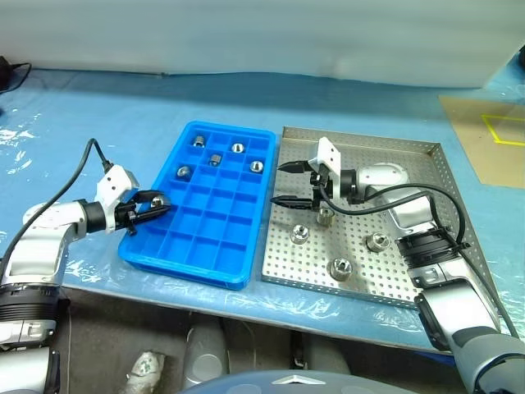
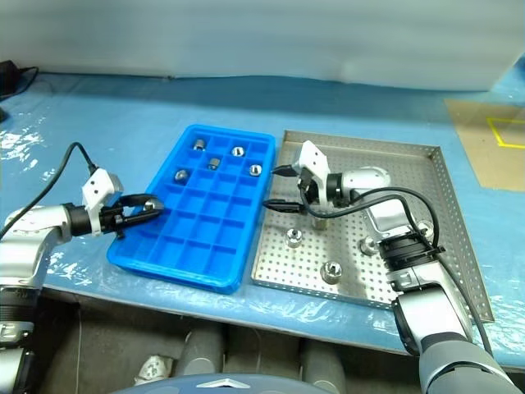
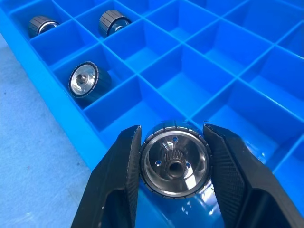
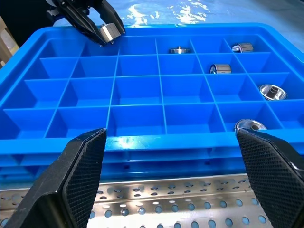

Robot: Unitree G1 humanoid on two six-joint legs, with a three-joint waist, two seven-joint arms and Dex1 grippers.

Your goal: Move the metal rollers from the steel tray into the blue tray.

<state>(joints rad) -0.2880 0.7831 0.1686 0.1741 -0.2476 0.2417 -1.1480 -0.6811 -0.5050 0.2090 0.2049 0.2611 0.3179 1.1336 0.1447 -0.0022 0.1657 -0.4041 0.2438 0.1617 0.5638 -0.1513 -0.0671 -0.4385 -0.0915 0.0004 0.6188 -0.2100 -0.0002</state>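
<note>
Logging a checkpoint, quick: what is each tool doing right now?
Left tool: shut on a metal roller, over the blue tray.
Right tool: open, holding nothing.

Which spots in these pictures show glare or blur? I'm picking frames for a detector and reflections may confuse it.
Left eye view: white glare on the wrinkled table covering. Left wrist view: the held roller mirrors its surroundings, with a highlight on the blue tray beneath; the far compartments look softer. Right wrist view: glare on the covering past the tray, and the near fingers look slightly soft.
</note>
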